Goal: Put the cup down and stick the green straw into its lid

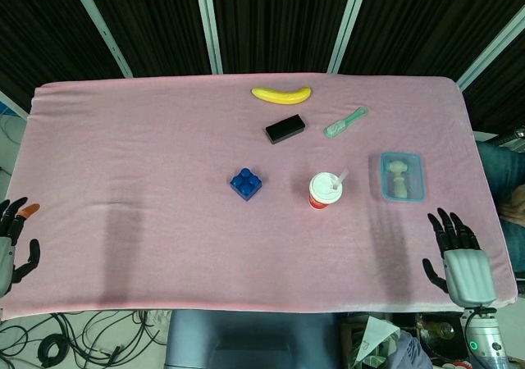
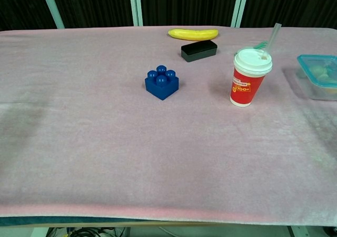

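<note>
We see a red paper cup (image 2: 245, 87) with white plastic lid (image 2: 253, 60), pale translucent straw (image 2: 271, 37), on pink cloth table cover (image 1: 148, 180). Also a blue studded brick (image 2: 161, 82), yellow banana (image 2: 193, 34), black rectangular box (image 2: 199, 50), and a clear container with blue rim (image 1: 402, 176).

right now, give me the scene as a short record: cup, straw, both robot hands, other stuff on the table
cup: red cup with white lid, upright on the pink table cloth, nothing holding it
straw: pale straw stuck in the lid, tilted
left robot hand: left robot hand off the table's left edge, empty, fingers apart
right robot hand: right robot hand at the near right corner, empty, fingers apart
other items: banana, black box, blue brick, green brush, lidded blue container
</note>
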Controlling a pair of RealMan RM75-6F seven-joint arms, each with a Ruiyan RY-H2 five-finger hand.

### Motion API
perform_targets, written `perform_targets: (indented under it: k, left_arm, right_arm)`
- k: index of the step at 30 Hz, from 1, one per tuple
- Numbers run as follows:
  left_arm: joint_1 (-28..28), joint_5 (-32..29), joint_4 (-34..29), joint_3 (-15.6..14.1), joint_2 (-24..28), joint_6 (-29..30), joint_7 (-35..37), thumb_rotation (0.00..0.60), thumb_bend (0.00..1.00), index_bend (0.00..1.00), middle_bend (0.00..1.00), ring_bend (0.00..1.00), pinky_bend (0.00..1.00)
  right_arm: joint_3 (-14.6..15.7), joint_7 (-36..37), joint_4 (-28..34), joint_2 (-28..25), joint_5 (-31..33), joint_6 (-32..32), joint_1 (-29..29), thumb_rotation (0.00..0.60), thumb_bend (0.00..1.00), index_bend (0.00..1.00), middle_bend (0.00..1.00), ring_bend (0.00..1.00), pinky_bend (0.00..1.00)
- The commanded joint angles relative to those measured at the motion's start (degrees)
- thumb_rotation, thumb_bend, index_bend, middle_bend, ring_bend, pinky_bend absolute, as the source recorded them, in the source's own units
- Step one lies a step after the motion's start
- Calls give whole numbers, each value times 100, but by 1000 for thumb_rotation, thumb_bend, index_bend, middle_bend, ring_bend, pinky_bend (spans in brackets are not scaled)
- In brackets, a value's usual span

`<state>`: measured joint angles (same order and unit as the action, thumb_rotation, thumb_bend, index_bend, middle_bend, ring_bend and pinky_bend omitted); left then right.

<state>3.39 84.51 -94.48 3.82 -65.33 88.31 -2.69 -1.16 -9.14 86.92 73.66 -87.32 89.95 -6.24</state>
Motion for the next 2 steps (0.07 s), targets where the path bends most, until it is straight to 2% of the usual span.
perform_targets:
  k: [1,2]
  left_arm:
    - [-19,40,23,-36,-25,21,-43,600,581,201,90,23,0]
    - [-28,41,24,-46,-27,24,-44,600,581,201,90,23,0]
  right_arm:
    - [-58,35,-28,7,25,13,8,600,266,0,0,0,154]
    - [-85,55,-35,12,32,29,12,600,266,0,0,0,154]
